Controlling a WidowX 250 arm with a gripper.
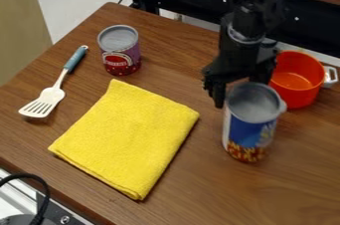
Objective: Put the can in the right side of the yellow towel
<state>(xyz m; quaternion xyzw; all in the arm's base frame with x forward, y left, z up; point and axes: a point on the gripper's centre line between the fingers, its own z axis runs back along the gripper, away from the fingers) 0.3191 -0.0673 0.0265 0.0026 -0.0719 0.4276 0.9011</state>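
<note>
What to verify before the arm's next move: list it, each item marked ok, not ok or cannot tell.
1. Blue can to the right of the yellow towel in the camera view: ok.
2. Bare wood between that can and the towel: ok.
3. Towel lying flat, nothing on it: ok.
4. Gripper at the blue can: ok, close by its top.
5. Gripper's hold on the can, firm or released: cannot tell.
6. Can's base resting fully on the table: cannot tell.
</note>
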